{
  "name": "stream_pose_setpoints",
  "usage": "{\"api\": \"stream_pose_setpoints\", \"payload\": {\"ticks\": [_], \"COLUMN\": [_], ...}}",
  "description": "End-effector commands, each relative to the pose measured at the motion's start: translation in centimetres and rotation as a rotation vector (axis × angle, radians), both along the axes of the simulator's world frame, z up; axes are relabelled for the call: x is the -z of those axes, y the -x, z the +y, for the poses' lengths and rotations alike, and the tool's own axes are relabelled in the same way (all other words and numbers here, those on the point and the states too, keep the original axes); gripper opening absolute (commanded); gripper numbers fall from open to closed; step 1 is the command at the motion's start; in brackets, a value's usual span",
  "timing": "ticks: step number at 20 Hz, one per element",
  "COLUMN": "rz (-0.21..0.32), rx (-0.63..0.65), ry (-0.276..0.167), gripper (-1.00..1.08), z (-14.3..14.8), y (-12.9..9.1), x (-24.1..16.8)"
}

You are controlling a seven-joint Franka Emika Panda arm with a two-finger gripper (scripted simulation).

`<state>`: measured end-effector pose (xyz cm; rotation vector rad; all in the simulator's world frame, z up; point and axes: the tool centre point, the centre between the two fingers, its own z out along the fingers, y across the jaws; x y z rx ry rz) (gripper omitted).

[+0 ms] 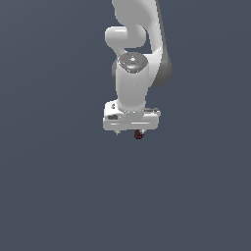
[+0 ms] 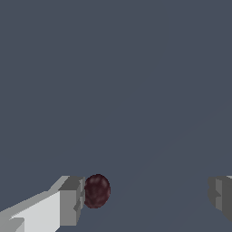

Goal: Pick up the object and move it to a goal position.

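The object is a tiny dark red, roundish, lumpy blob. In the wrist view it sits between my fingers, right against one fingertip and far from the other. My white gripper is open wide and holds nothing. In the exterior view the gripper points straight down, and the object shows just under its hand, at the side towards the exterior view's right. I cannot tell whether the object touches the fingertip or only lies beside it.
A flat dark grey-blue surface fills both views. The white arm rises above the gripper in the exterior view. No other objects show, and no goal marker shows.
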<state>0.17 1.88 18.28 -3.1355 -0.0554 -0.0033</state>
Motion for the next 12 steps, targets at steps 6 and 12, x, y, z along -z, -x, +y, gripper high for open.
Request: {"api": "stream_pose_setpoints", "payload": {"ticks": [6, 12], "rz": [0.023, 0.05], "rx": [0.02, 0.044], "ry": [-0.008, -0.017], "gripper": [1.0, 1.0], "z": [-0.9, -1.9], "y": [0.6, 1.2], "x": [0.8, 1.3]}}
